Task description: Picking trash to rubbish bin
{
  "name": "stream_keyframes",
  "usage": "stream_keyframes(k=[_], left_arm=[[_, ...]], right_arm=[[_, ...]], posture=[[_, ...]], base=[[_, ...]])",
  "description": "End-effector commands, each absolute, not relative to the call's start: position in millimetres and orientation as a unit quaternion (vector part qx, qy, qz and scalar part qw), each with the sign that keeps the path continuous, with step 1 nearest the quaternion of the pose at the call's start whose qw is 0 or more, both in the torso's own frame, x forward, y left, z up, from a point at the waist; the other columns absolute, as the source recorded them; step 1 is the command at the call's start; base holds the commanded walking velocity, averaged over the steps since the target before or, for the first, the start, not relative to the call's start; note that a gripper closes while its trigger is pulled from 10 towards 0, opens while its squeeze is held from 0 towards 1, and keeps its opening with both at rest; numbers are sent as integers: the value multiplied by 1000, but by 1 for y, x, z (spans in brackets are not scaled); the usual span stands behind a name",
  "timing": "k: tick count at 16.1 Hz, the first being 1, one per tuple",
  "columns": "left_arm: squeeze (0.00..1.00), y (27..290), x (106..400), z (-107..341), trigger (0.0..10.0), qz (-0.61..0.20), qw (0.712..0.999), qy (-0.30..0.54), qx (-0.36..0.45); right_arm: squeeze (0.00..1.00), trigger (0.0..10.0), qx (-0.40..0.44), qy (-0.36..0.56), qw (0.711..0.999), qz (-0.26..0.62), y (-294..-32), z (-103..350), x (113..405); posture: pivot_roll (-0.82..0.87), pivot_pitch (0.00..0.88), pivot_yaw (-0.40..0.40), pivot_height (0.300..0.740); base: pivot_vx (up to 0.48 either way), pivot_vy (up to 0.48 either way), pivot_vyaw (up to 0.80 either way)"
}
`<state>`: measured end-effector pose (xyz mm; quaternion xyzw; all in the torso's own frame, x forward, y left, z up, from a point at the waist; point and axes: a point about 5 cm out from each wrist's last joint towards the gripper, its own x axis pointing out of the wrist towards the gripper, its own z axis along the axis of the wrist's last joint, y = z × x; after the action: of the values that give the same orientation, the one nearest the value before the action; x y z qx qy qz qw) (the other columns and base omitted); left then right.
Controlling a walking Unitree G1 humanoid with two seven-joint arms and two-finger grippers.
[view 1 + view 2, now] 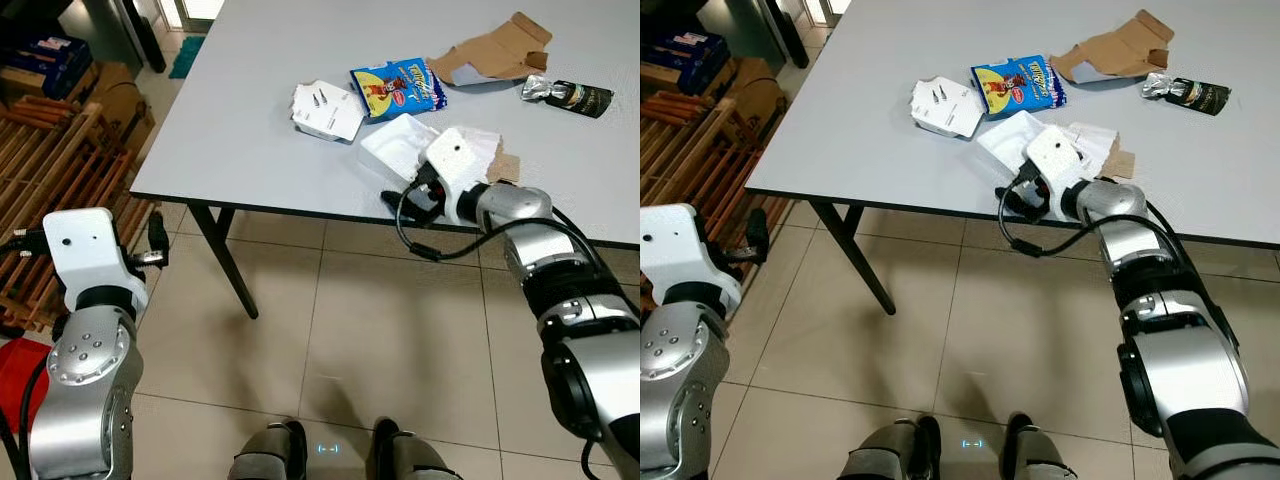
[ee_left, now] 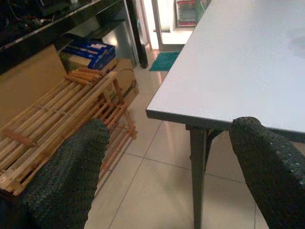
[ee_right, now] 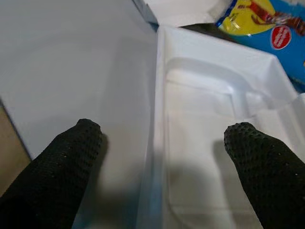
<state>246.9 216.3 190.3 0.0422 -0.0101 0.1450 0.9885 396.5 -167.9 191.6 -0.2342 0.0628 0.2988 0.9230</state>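
**Asker:** Trash is what you're after. Where is it, biggest thing first?

**Me:** It all lies on the grey table [image 1: 250, 110], spread back from the edge nearest me. The largest piece is the torn brown cardboard [image 1: 495, 50] at the far side. Next comes the white plastic tray [image 1: 398, 145], close to the near edge, with a crumpled white wrapper [image 1: 485, 143] and a small brown cardboard scrap [image 1: 506, 166] just beside it. Beyond the tray sits the blue and yellow snack packet [image 1: 398, 87], and to its left a folded white packet [image 1: 326, 108]. Smaller still is the dark sachet with a silver end [image 1: 568, 96], off near the cardboard.

**Asker:** And your right gripper?

**Me:** My right gripper [image 3: 159, 157] is at the table's near edge, over the tray. Its fingers [image 3: 71, 157] are spread apart: one sits over bare table, the other over the tray, so the tray's rim runs between them. They clasp nothing. I can't tell from the wrist view whether either fingertip touches the tray.

**Asker:** Your left one?

**Me:** My left gripper [image 2: 167, 171] hangs low beside the table's left corner, above the tiled floor [image 1: 330, 330], fingers wide apart and holding nothing. Past it I see the table leg [image 2: 199, 176], a wooden slatted rack [image 1: 50, 190] leaning on the floor, and blue boxes [image 2: 90, 50] farther back.
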Motion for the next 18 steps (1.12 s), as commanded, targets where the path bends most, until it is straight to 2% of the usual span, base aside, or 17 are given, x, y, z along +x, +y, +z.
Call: stream_keyframes(k=[1, 8, 9, 10, 11, 18], left_arm=[[0, 219, 245, 189, 10000, 145, 988, -4, 47], [0, 219, 243, 187, 10000, 146, 988, 0, 47], [0, 219, 243, 187, 10000, 146, 988, 1, 47], [0, 219, 243, 187, 10000, 146, 988, 1, 47], [0, 218, 243, 187, 10000, 145, 988, 1, 46], [0, 218, 241, 186, 10000, 145, 988, 4, 44]], right_arm=[[0, 10000, -242, 82, 916, 310, -169, 186, 394], [0, 10000, -260, 113, 899, 332, -167, 168, 387], [0, 5765, -259, 115, 898, 336, -166, 167, 386], [0, 5765, -259, 115, 898, 336, -166, 166, 386], [0, 0, -260, 117, 896, 341, -165, 164, 385], [0, 0, -261, 117, 892, 349, -162, 162, 383]], posture=[[94, 250, 66, 740], [96, 258, 61, 740], [95, 261, 61, 740], [95, 261, 61, 740], [95, 262, 61, 740], [95, 264, 61, 740]], base=[[0, 0, 0], [0, 0, 0], [0, 0, 0], [0, 0, 0], [0, 0, 0], [0, 0, 0]])
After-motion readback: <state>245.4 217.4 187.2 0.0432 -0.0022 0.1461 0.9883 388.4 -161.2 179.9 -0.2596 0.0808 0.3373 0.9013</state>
